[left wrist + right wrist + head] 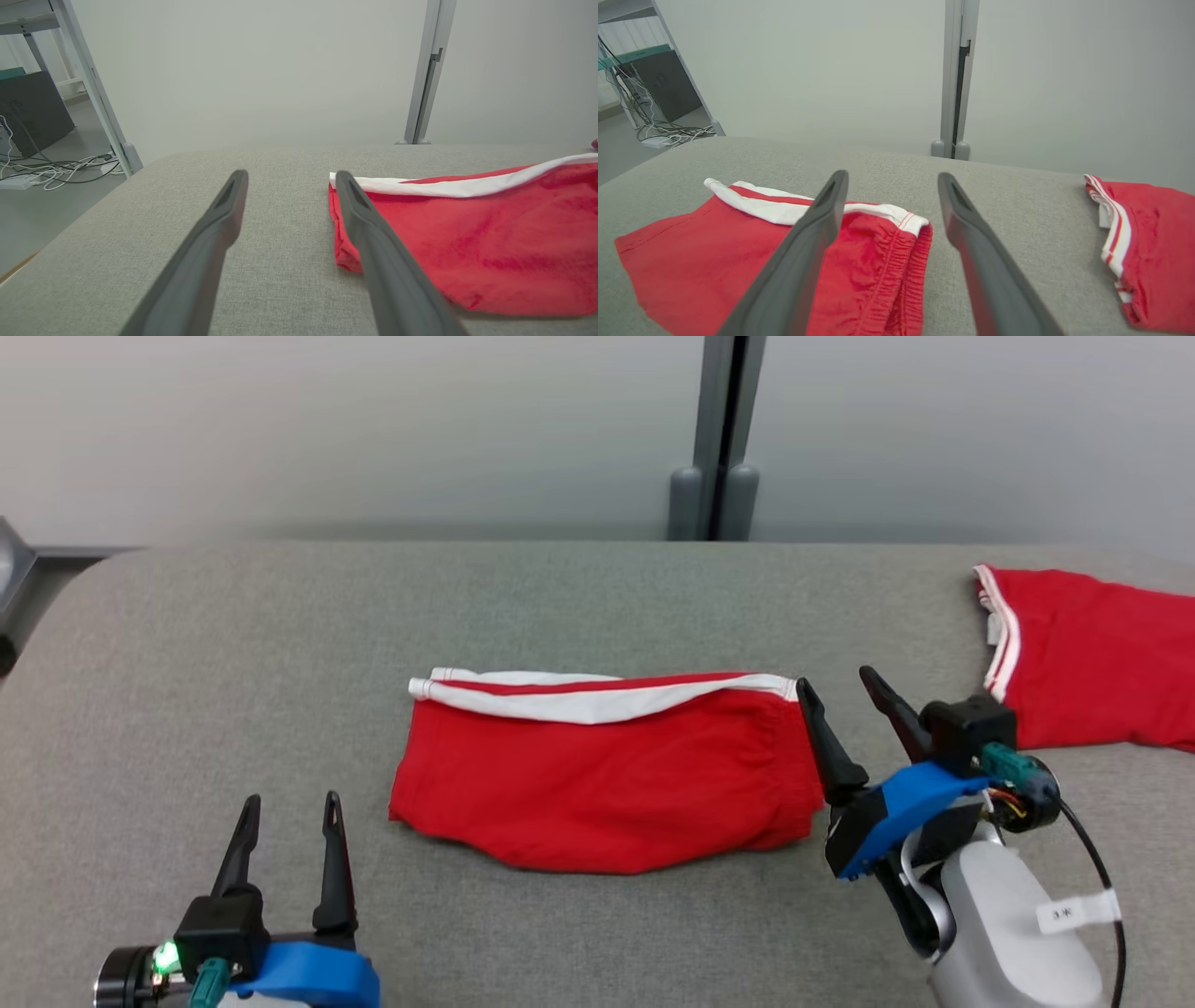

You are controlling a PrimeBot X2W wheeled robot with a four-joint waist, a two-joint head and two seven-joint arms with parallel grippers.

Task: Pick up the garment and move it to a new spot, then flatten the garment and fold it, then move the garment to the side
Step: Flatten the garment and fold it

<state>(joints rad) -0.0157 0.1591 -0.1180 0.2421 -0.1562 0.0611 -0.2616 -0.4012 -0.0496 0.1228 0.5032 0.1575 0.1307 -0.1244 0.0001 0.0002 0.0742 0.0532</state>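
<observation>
Garment (pixel 607 784): red shorts with a white band and red stripe along the far edge, lying flat mid-table (pixel 280 635), apparently folded once. Left gripper (pixel 291 798) spread and empty, off its near-left corner. Right gripper (pixel 835 678) spread at its right edge; contact unclear. Second red garment (pixel 1092 663) at far right.
Left wrist view: fingers apart, garment's left corner behind one.
Right wrist view: gathered elastic end behind one finger; jaws wide, pinching nothing.

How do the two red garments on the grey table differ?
The middle red cloth garment lies whole in view, white band along its far edge. The right-hand red cloth garment runs off frame, striped band on its left edge. Both lie on the grey fabric table.
</observation>
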